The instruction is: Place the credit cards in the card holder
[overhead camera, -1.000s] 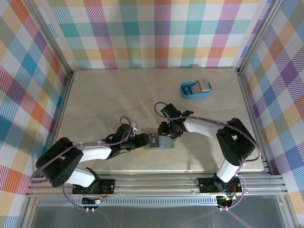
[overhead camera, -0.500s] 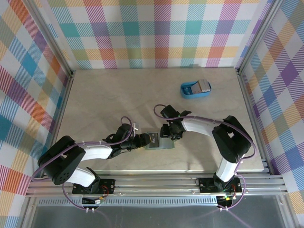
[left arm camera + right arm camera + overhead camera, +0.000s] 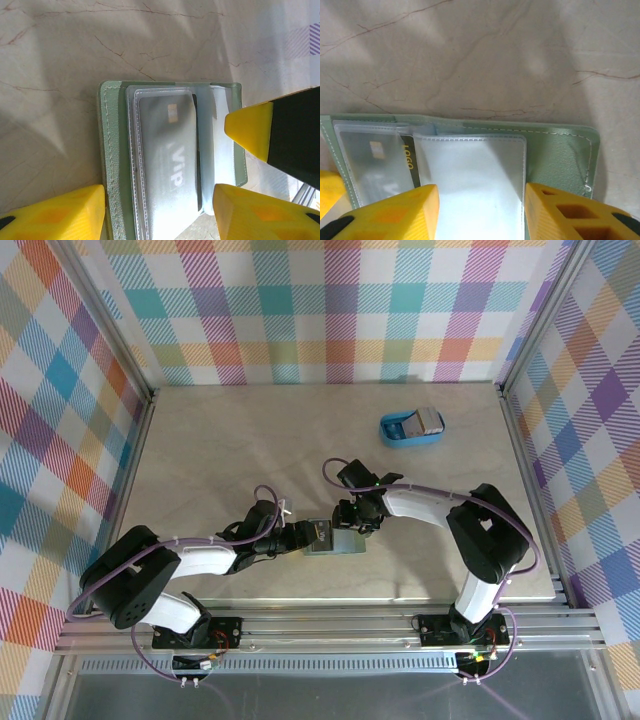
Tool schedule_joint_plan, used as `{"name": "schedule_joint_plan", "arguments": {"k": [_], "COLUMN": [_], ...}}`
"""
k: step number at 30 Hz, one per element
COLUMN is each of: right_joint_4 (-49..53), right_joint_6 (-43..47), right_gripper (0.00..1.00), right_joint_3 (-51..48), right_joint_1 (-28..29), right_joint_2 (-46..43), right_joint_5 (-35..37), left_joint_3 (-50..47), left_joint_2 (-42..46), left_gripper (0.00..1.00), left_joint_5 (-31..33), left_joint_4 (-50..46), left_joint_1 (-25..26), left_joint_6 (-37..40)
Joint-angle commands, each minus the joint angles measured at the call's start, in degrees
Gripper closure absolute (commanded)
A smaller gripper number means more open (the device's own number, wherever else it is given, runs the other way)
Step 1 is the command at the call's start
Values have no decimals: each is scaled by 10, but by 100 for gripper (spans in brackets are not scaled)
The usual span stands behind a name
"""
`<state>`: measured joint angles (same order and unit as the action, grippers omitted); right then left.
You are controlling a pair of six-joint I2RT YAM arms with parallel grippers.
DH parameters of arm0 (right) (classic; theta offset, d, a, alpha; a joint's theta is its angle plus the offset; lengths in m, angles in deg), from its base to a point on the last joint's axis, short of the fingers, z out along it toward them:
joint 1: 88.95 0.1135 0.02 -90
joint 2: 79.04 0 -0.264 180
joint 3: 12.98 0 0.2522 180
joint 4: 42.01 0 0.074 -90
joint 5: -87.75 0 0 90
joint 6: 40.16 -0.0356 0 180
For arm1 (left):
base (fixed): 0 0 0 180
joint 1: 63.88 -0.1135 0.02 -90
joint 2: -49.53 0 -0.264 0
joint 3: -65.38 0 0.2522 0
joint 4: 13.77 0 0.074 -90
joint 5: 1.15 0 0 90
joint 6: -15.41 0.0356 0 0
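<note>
Left gripper point(image 3: 157, 197) half-spread, straddling the card holder point(image 3: 112, 150) at its left end, likely pinning it flat; nothing clamped. Right gripper point(image 3: 481, 195) also part-open over the clear sleeve point(image 3: 470, 165), probably steadying a pocket. Holder lies open, mid-width by the table point(image 3: 230, 440)'s near edge; grey card point(image 3: 167, 150) sleeved. blue tray point(image 3: 410, 428) sits by the far-right corner.

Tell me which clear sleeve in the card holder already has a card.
The sleeve with a grey card inside, its chip and "Vip" lettering showing through. The other sleeve beside it is see-through and looks empty.
</note>
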<state>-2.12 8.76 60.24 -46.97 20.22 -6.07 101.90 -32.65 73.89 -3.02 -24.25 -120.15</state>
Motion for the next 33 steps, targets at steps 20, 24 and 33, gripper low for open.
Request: {"name": "schedule_joint_plan", "arguments": {"k": [20, 24, 33], "right_joint_4": [14, 28, 57], "right_joint_6": [-2, 2, 13], "right_gripper": [54, 53, 52], "right_joint_3": [-9, -3, 5], "right_joint_1": [9, 9, 11], "right_joint_2": [-47, -45, -49], "right_joint_5": [-6, 5, 30], "left_joint_3": [6, 6, 8], "left_joint_2": [-21, -20, -26], "left_gripper": [41, 41, 42], "left_joint_5": [-3, -2, -2], "left_joint_4": [18, 17, 18], "left_joint_1": [7, 7, 7], "left_joint_6": [1, -1, -1]}}
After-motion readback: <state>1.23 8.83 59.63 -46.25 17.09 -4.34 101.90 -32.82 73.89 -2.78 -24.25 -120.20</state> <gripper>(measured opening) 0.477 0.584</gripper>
